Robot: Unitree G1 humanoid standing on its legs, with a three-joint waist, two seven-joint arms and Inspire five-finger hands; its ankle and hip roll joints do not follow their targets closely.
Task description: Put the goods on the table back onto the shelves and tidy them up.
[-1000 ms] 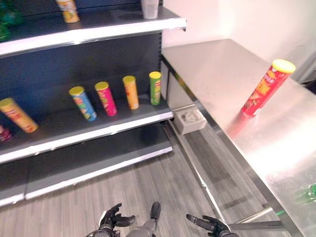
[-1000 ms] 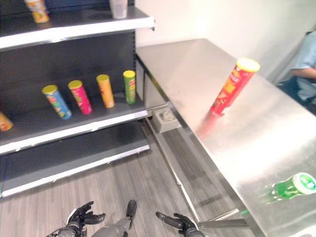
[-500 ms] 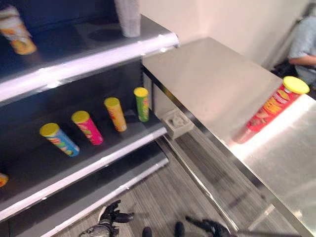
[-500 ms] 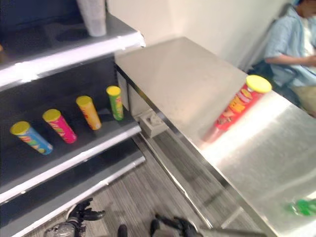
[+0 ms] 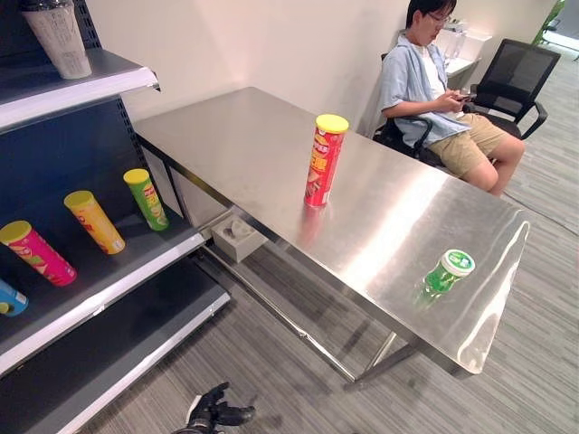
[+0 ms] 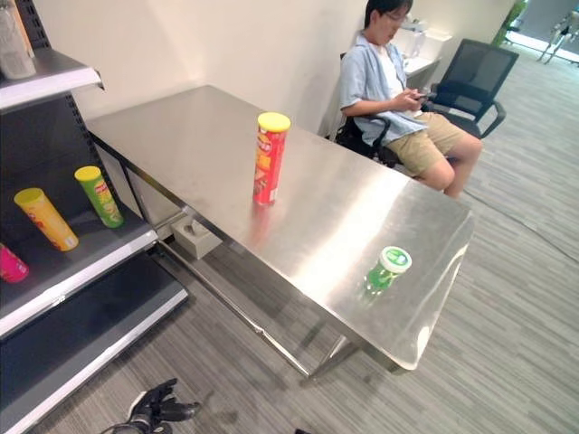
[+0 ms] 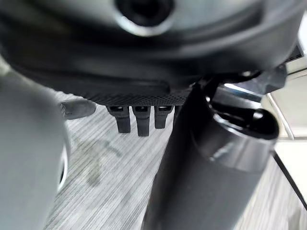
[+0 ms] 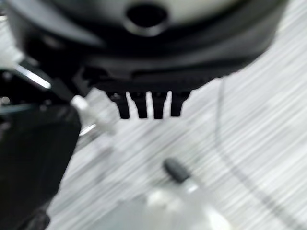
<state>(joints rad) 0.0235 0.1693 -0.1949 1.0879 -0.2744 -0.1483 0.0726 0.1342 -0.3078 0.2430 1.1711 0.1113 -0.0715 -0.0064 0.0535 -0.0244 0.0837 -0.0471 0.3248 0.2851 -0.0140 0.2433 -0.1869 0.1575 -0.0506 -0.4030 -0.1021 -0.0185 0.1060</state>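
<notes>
A tall red can (image 5: 323, 161) with a yellow lid stands upright near the middle of the steel worktop (image 5: 271, 154), well away from its edges. A green can (image 5: 445, 272) with a white-and-green lid stands apart from it, closer to the worktop's far right corner and near the front edge.

The shelves stand at the worktop's left end. On the middle shelf (image 5: 99, 271) is a row of upright cans: a green can with a yellow lid (image 5: 146, 199) nearest the worktop, then an orange one (image 5: 93, 221), a pink one (image 5: 37, 253) and a blue one (image 5: 7, 298) cut by the view's edge. On the shelf above, a pale cup (image 5: 59, 36) stands near the end. A small white box (image 5: 237, 237) sits under the worktop by the shelf's foot.

The left hand (image 5: 214, 412) hangs low over the grey plank floor (image 5: 271, 362), well apart from both worktop and shelves, its fingers loosely spread and holding nothing. The right hand (image 8: 146, 103) shows in its wrist view above the floor, its fingers straight in a row and empty.

Beyond the worktop a person (image 5: 434, 90) in a light blue shirt sits beside a black chair (image 5: 511, 77).
</notes>
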